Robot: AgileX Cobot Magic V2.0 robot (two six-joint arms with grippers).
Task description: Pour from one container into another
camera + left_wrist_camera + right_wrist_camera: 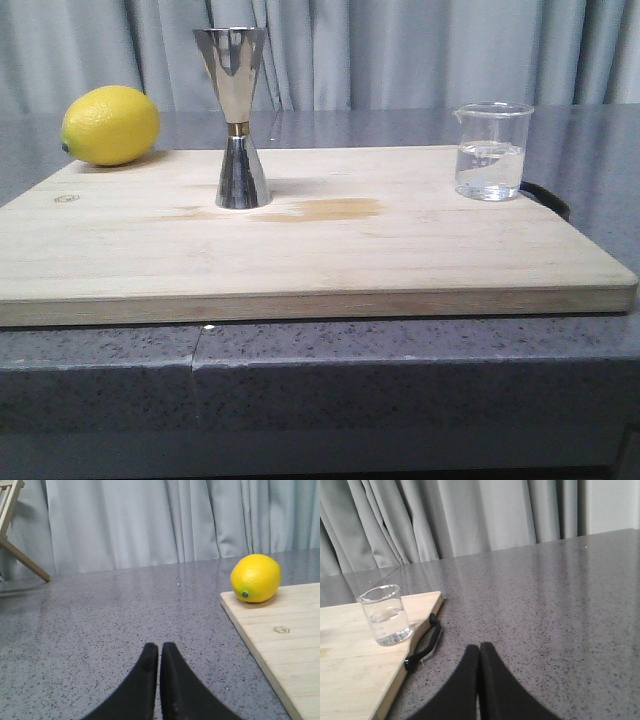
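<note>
Right wrist view shows the right gripper (479,655) with its jaws pressed together on nothing, hovering low over the grey bench (545,605); off to one side of it, near but not touching, the glass beaker (385,615) stands upright on the corner of the wooden board (350,675), just beside the board's black strap handle (424,647); clear liquid fills the beaker to roughly a third or a half. Left wrist view shows the left gripper (160,660) likewise with jaws together and empty, out over bare bench beyond the board's other end, the lemon (255,578) sitting on the far corner of the board in that view. From the front neither arm shows; the beaker (491,151) stands at the board's right rear, the steel jigger (238,118) upright well to its left, nearer the lemon (110,124) at the left rear; a faint damp stain marks the wood beside the jigger's foot. The right arm is plainly the nearer to the beaker, and the beaker's long axis is vertical, so a sideways approach with jaws parted around its wall looks the natural first step; the jigger's narrow mouth, standing higher than the beaker, will likely ask for a lift and a careful tilt.
</note>
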